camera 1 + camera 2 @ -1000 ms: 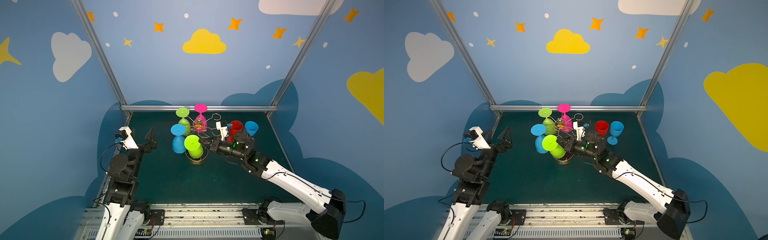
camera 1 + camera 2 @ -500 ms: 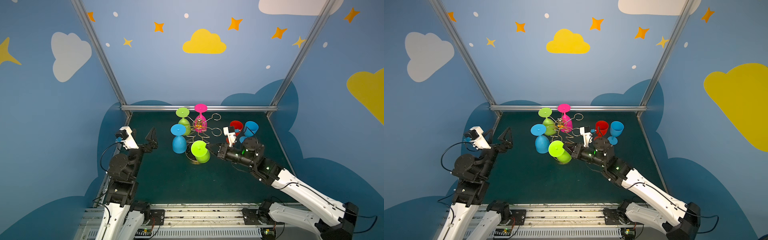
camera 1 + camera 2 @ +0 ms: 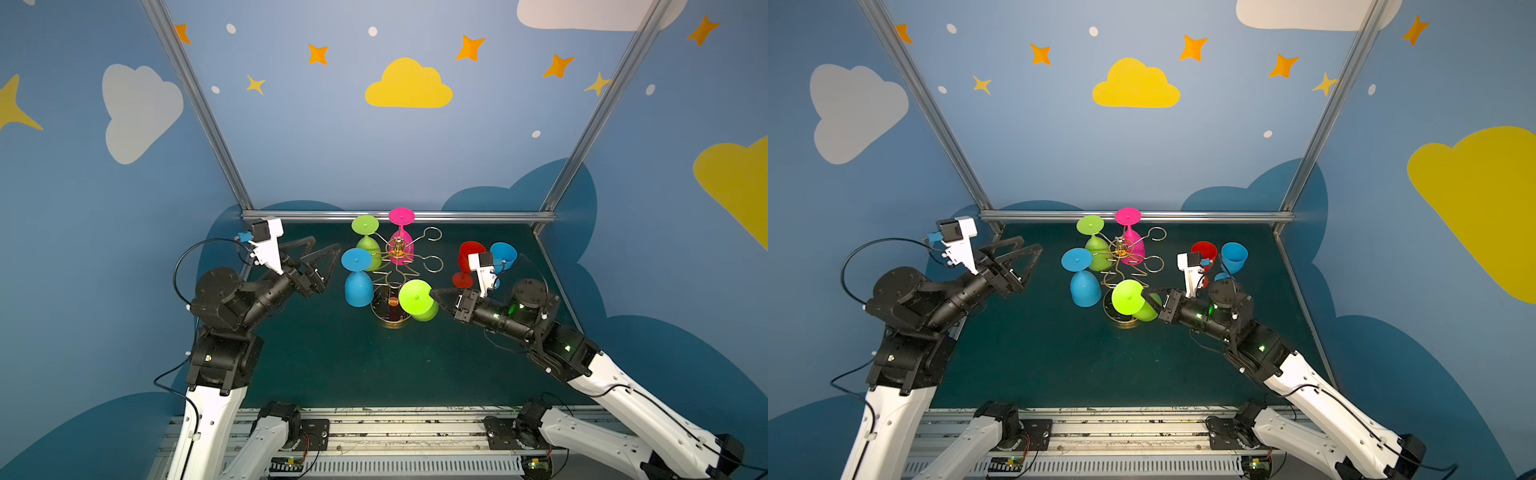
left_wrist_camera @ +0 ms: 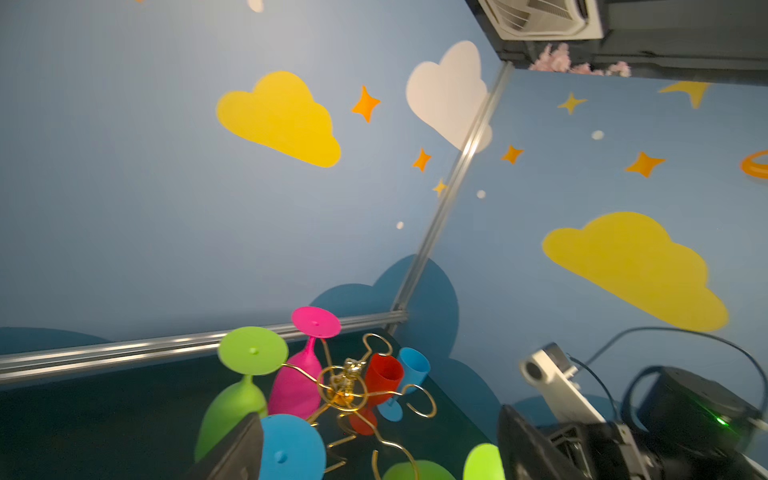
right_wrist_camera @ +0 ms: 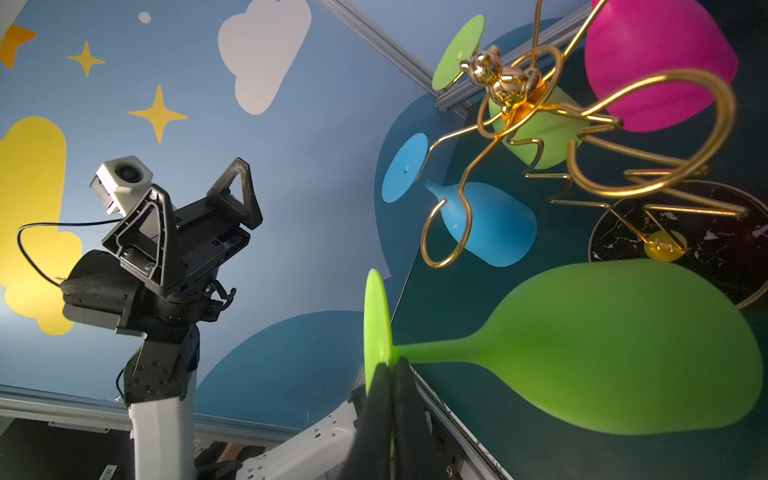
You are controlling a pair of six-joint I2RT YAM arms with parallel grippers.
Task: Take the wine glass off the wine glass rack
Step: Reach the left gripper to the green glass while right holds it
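1. Lime-green wine glass (image 3: 417,300): pinched where the stem meets the foot by the right hand (image 3: 434,293), whose fingers (image 5: 405,399) are closed tight on it. The glass lies tilted, its stem almost level in the right wrist view.
2. Wine glass rack (image 3: 397,248): gold wire. The held glass sits low in front of it, over the near edge of the dark base and clear of the wire loops.
3. Left hand (image 3: 326,244): jaws apart and empty, above the surface (image 3: 353,365), left of the rack.

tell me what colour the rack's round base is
The base is black with white marbled streaks, clearest in the right wrist view.
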